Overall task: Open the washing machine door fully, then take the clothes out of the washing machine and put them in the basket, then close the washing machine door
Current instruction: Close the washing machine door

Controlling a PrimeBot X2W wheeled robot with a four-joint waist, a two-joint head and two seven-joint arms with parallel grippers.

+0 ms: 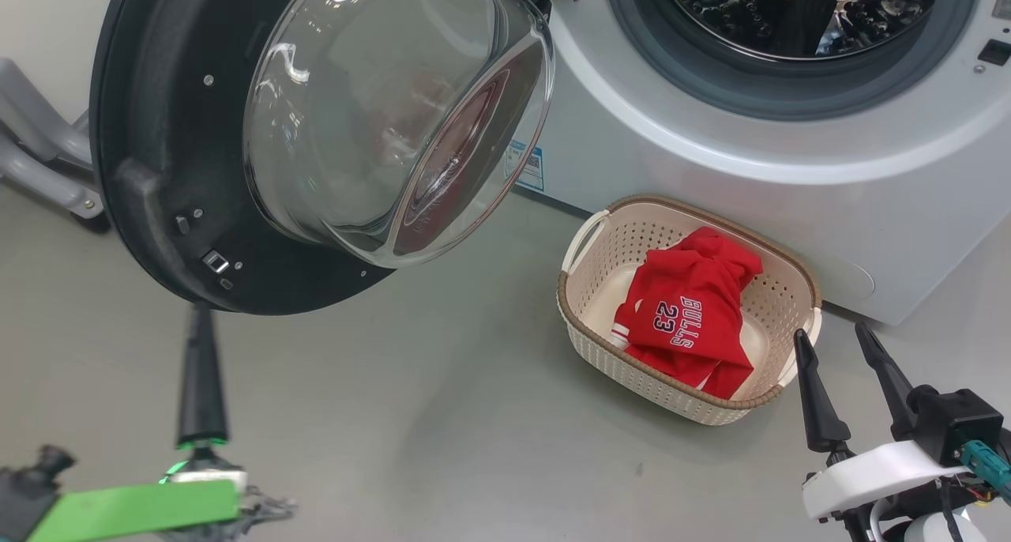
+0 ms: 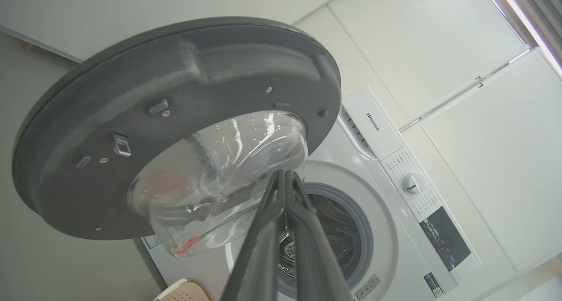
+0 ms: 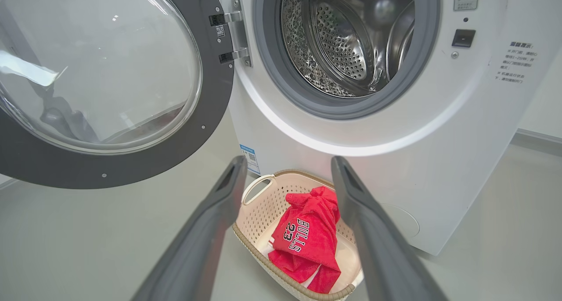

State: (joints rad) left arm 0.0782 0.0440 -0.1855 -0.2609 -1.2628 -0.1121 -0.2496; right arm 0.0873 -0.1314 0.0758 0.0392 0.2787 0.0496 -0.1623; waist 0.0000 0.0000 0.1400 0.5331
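Observation:
The washing machine door point(image 1: 158, 131) stands swung open to the left, its glass bowl facing me. The white washing machine point(image 1: 711, 155) shows a bare steel drum point(image 3: 347, 37). The clothes, a red "BULLS 23" jersey point(image 1: 695, 313), lie in the cream basket point(image 1: 584, 321) on the floor before the washer. My left gripper point(image 1: 197, 313) is shut on nothing, its tip just below the door's lower rim; in the left wrist view its shut tips point(image 2: 285, 173) point up at the glass. My right gripper point(image 1: 831, 335) is open beside the basket's right end, and it frames the jersey point(image 3: 307, 235) between its fingers point(image 3: 219, 204).
Grey metal legs point(image 1: 39, 155) stand at the far left behind the door. White cabinets point(image 2: 461, 51) rise beside the washer. The grey floor point(image 1: 395, 415) stretches between my two arms. A blue label point(image 1: 531, 167) sits low on the washer's front.

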